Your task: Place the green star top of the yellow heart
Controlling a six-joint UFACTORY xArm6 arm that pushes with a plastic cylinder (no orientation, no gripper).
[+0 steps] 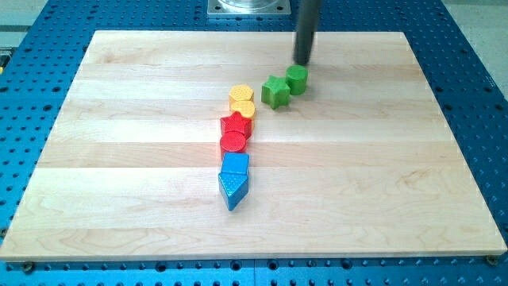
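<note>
The green star [275,92] lies on the wooden board, to the right of and slightly above the yellow heart [241,99]. A green cylinder [297,79] touches the star on its upper right. My tip [303,62] stands just above the green cylinder, close to it, near the board's top edge. The yellow hexagon heads a column of blocks running down the middle of the board.
Below the yellow heart sit a red star [236,123], a red cylinder [233,142], a blue cube [235,164] and a blue triangle [232,189], touching in a line. The wooden board [119,159] lies on a blue perforated table [32,95].
</note>
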